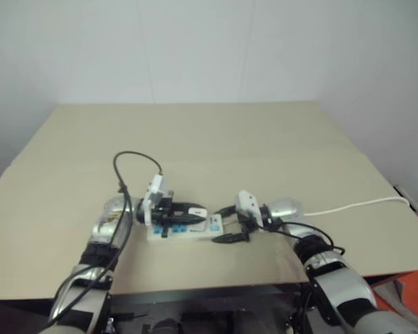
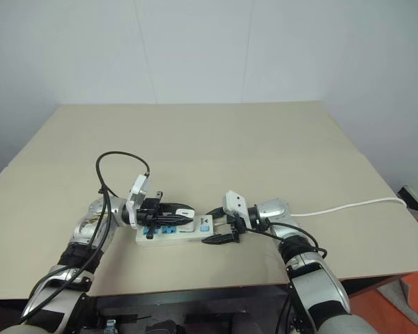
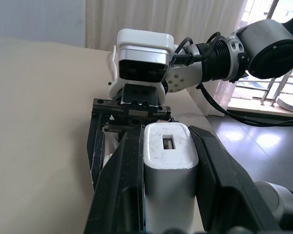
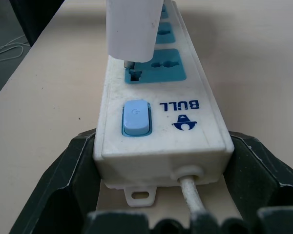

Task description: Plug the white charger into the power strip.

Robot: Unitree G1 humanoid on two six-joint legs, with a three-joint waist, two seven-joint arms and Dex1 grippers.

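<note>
A tan table [image 1: 216, 139] stands before a plain pale wall. In the head views the power strip [image 2: 168, 235] lies near the table's near edge, lengthwise left to right, its thin white cord [image 1: 355, 205] trailing off to the right. The left gripper [image 1: 195, 211] reaches in from the left above the strip, clenched on the white charger [image 3: 168, 165]. The right gripper [image 2: 219, 224] comes in from the right, its black fingers [image 2: 221, 240] spread around the strip's switch end.

The left wrist view shows the charger squeezed between that gripper's two black fingers [image 3: 118, 195], touching both, its port face turned to the camera. Beyond it sits the right gripper's white boxy module [image 3: 144, 53].

In the right wrist view the strip's switch end rests between the right gripper's wide-spread fingers [image 4: 63, 180], which flank it on both sides; whether they press it, I cannot tell. The pale blue switch [image 4: 136, 117] faces up. The charger hangs upright over the nearest blue socket [image 4: 158, 66], its metal prong at the slot, not seated.
</note>
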